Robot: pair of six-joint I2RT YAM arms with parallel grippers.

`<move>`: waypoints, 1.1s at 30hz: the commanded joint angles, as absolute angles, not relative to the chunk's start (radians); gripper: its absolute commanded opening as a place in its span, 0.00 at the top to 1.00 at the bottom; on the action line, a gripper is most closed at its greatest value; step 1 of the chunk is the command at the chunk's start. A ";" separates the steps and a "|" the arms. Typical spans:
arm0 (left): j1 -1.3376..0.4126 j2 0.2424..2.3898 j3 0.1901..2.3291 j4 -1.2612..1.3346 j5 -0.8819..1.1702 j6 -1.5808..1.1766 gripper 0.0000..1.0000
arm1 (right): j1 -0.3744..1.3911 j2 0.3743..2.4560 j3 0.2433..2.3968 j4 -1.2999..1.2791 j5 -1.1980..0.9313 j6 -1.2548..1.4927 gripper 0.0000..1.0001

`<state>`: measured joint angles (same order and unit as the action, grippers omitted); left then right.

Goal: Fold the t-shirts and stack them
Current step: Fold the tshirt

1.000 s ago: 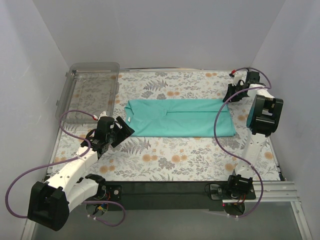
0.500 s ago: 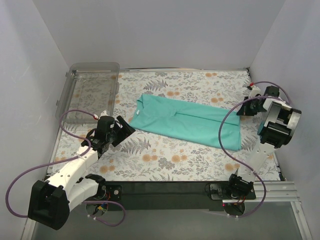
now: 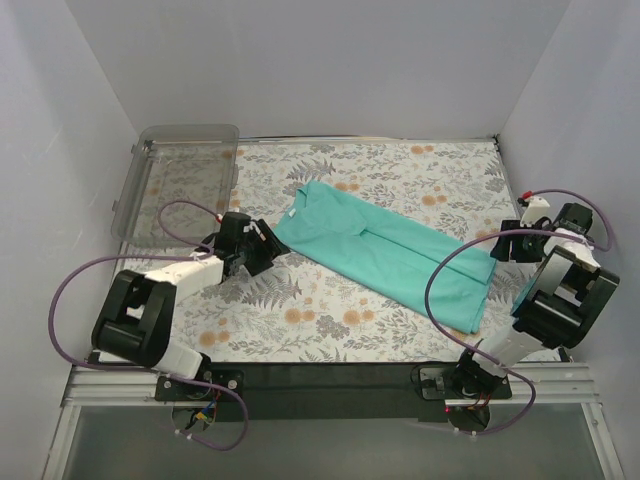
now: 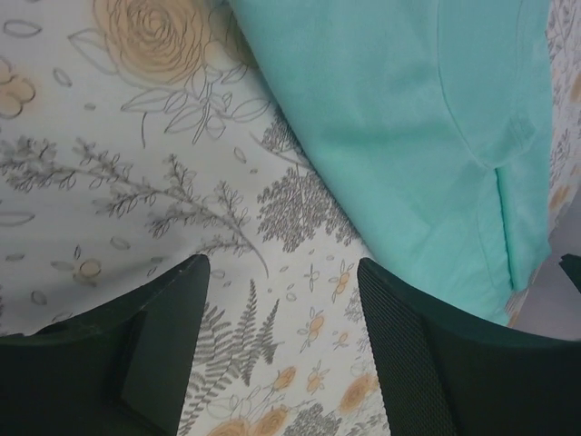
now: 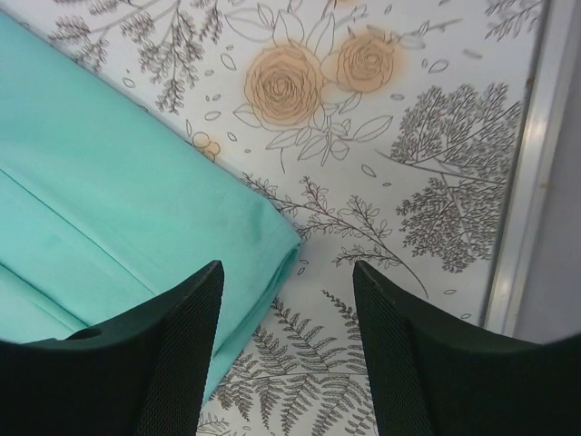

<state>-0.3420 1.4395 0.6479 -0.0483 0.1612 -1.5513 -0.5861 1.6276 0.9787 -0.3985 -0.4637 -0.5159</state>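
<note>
The teal t-shirt (image 3: 390,250), folded into a long strip, lies slanted on the flowered table from back left to near right. My left gripper (image 3: 265,247) sits low by the strip's left end, open, with only tablecloth between its fingers (image 4: 163,318); in the left wrist view the t-shirt (image 4: 399,136) lies just ahead and to the right of them. At the strip's right end my right gripper (image 3: 500,247) is also open. The t-shirt's folded corner (image 5: 263,241) rests on the table beside the left finger (image 5: 182,336), not gripped.
A clear plastic bin (image 3: 185,180) stands at the back left. The table's metal edge rail (image 5: 526,182) runs close to the right of my right gripper, with the white wall beyond it. Purple cables loop over both arms.
The right gripper dragged the shirt's right end toward the near right, turning the strip to a slant, then opened and let go. The left arm reached forward to the shirt's left end.
</note>
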 commanded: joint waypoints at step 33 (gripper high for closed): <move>-0.253 2.383 1.932 -0.475 -0.133 -1.194 0.74 | -0.189 1.450 0.974 -0.351 -0.678 -0.479 0.43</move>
